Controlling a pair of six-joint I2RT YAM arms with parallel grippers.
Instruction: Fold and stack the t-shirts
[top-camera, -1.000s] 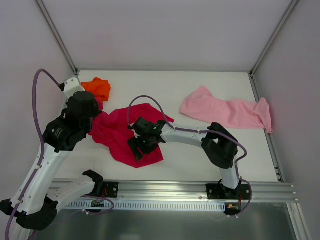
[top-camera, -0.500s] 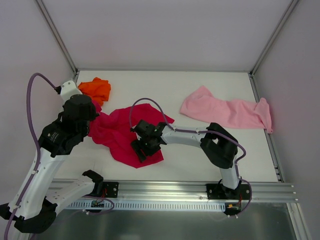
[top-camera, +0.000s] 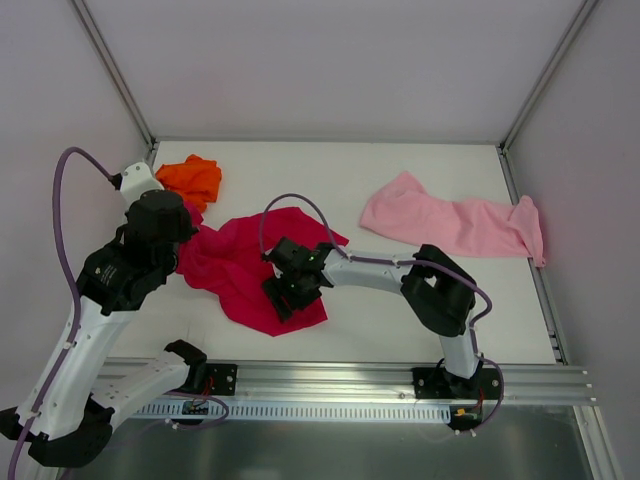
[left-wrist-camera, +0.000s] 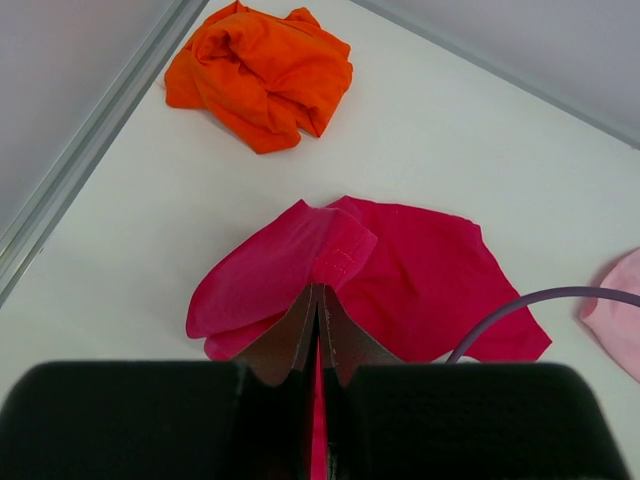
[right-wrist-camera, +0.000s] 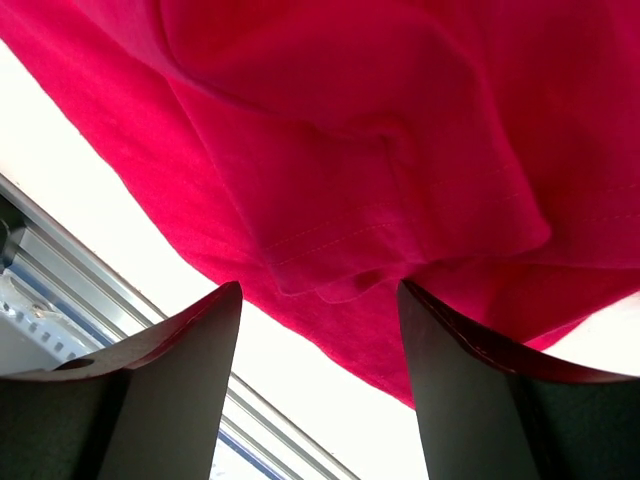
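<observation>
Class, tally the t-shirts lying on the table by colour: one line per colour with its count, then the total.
orange t-shirt: 1
crimson red t-shirt: 1
pale pink t-shirt: 1
Total: 3

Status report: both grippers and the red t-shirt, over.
Left gripper shut on red t-shirt edge. Right gripper open at its near hem, nothing gripped. Orange t-shirt, pink t-shirt lying apart; nothing in the way.
</observation>
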